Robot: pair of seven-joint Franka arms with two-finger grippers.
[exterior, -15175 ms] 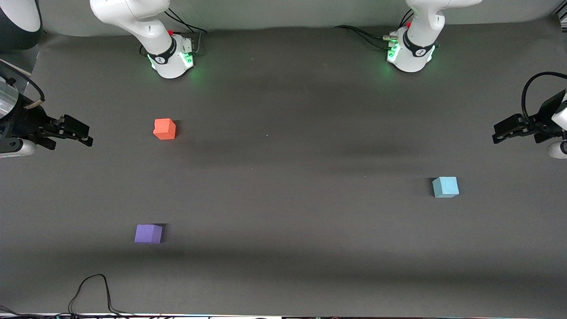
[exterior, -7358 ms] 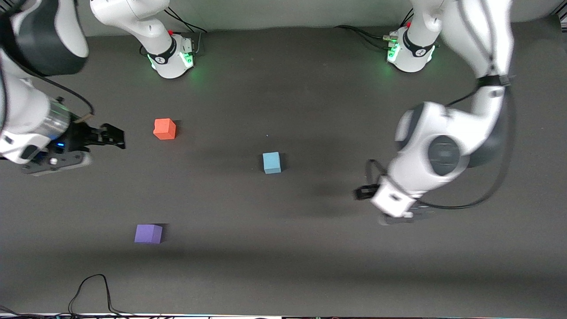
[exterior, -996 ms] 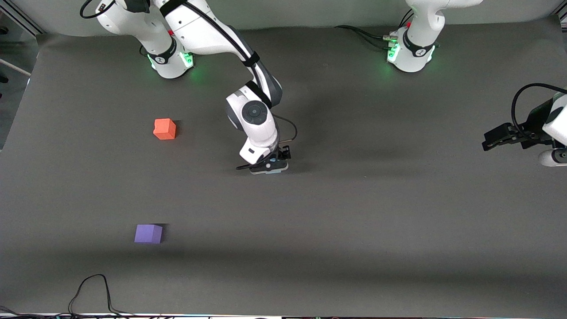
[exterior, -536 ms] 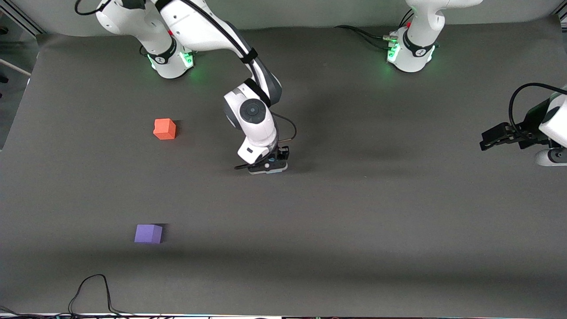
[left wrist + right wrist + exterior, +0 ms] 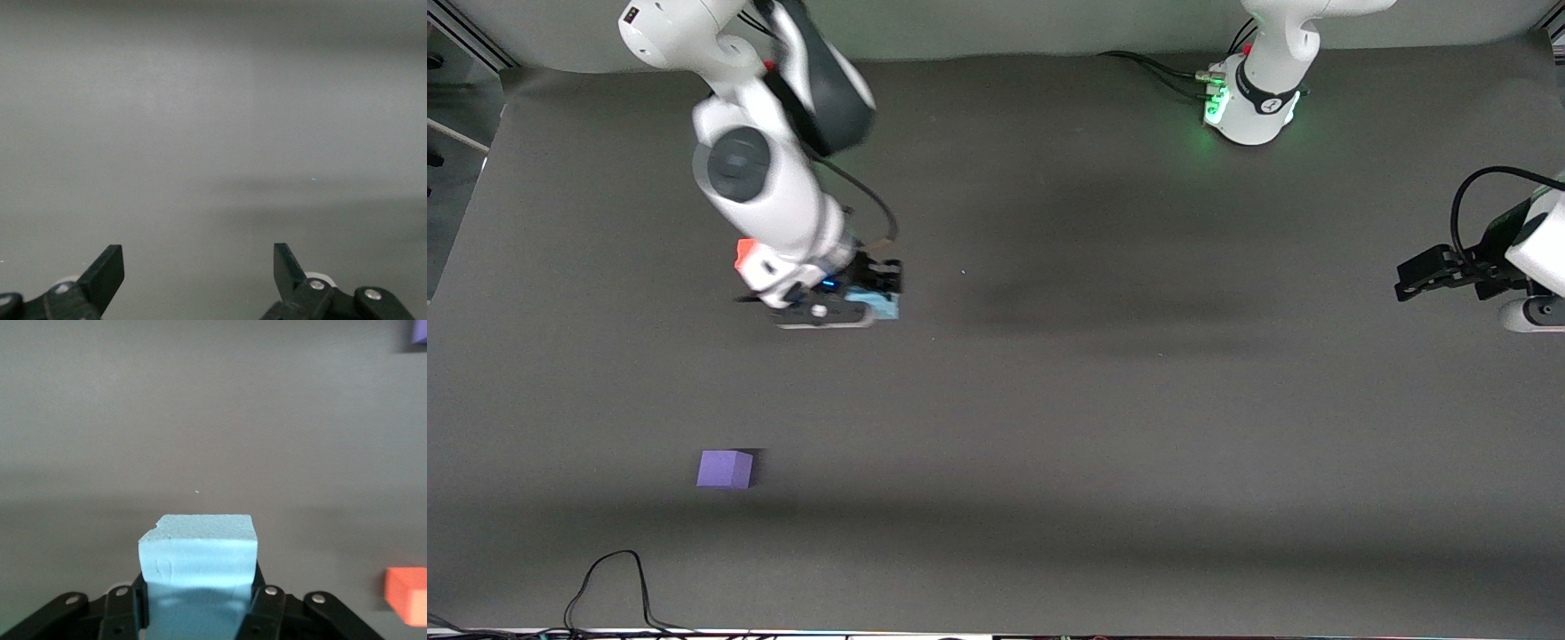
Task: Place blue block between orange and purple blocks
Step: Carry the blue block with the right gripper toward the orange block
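Front view: the right gripper [image 5: 871, 293] carries the blue block [image 5: 882, 307] above the mat [image 5: 1103, 427], beside the orange block [image 5: 742, 252], which the arm partly hides. The purple block [image 5: 725, 468] sits nearer the camera. The left gripper [image 5: 1409, 278] waits at its end of the table.

Left wrist view: fingers [image 5: 107, 273] spread wide, holding nothing.

Right wrist view: jaws clamp the blue block [image 5: 198, 560].

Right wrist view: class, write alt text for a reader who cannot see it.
The right gripper holds the blue block between its jaws, above the dark table. The orange block sits at one edge, and a corner of the purple block shows at another.
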